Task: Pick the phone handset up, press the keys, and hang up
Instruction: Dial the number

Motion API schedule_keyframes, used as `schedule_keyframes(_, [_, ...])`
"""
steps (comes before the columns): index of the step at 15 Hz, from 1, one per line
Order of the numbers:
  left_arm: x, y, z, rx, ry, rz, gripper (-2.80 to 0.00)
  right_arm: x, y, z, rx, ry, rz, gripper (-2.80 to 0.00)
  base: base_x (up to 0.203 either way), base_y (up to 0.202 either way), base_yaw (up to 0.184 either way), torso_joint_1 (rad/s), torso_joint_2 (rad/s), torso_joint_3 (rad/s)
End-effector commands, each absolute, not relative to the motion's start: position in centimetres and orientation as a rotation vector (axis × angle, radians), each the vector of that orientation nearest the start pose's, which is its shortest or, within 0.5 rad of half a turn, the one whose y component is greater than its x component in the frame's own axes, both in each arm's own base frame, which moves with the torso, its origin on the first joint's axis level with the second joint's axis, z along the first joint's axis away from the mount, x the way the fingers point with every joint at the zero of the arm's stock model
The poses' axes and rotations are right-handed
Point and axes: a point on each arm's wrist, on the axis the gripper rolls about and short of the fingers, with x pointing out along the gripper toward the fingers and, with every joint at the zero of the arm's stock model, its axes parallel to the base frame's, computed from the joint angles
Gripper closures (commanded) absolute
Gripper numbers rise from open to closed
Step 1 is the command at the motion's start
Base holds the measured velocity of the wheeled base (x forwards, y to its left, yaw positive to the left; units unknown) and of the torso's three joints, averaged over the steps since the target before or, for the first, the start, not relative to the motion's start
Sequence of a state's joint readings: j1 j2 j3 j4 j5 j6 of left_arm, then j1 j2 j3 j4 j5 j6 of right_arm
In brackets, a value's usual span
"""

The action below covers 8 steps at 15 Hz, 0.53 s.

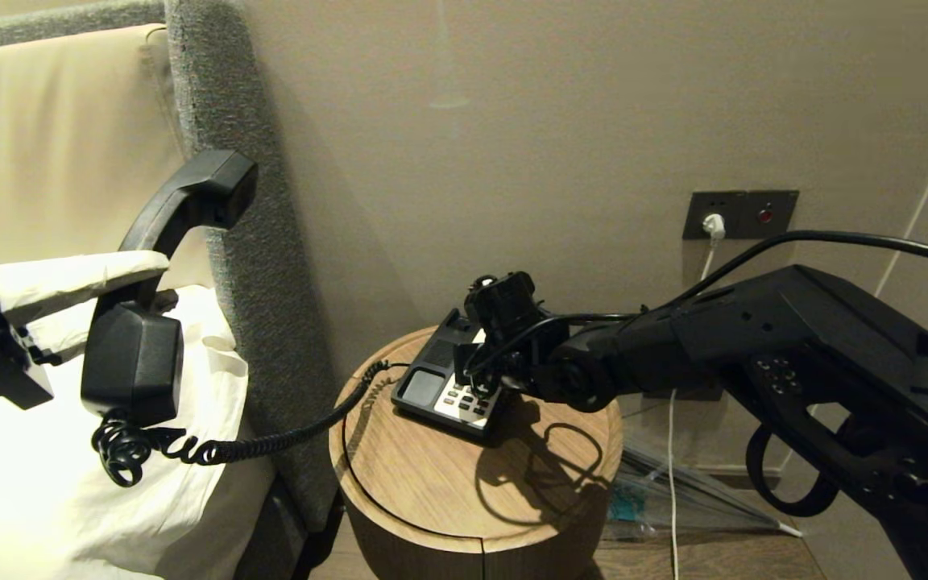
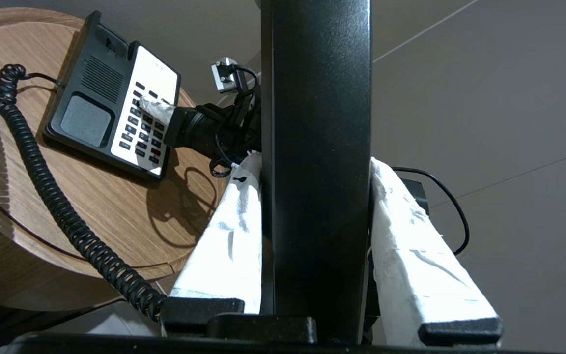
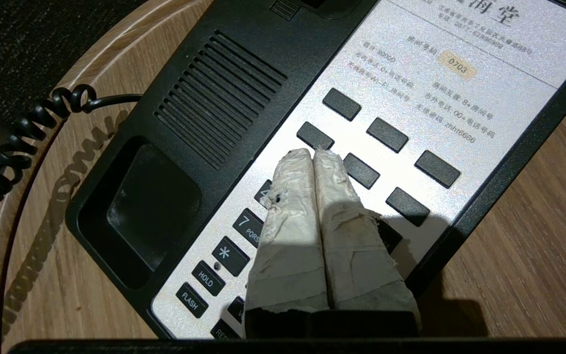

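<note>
black plastic, the phone handset point(image 1: 150, 298) hangs clamped between the white-wrapped fingers point(image 2: 224, 246) of the left gripper point(image 1: 69, 302), lifted well off to the side of the phone base point(image 1: 448, 379), out over the pale bedding point(image 1: 45, 483). its coiled cord point(image 1: 271, 439) trails back to the base on the round wooden table point(image 1: 472, 483). the right gripper point(image 3: 312, 155) has its two taped fingers pressed together with nothing between them, their tips down on the cream faceplate among the keys point(image 3: 386, 135), touching the panel just beside a blank dark key, on the speaker-grille side of the base.
</note>
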<state>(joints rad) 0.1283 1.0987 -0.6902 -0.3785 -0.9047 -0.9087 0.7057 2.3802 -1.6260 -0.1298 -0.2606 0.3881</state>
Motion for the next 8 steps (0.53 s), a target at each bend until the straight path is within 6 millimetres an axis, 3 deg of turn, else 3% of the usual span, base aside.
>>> schedule_keyframes(1, [14.86, 0.13, 26.45, -0.88, 0.38, -0.714, 0.0, 36.85, 30.62, 7.94, 0.077, 0.633, 0.309, 0.0, 0.0, 0.0, 0.0, 0.0, 0.0, 0.0])
schedule_keyframes(8, [14.9, 0.14, 26.38, -0.883, 0.383, -0.713, 0.0, 36.7, 30.59, 7.13, 0.061, 0.651, 0.304, 0.0, 0.0, 0.0, 0.0, 0.0, 0.0, 0.0])
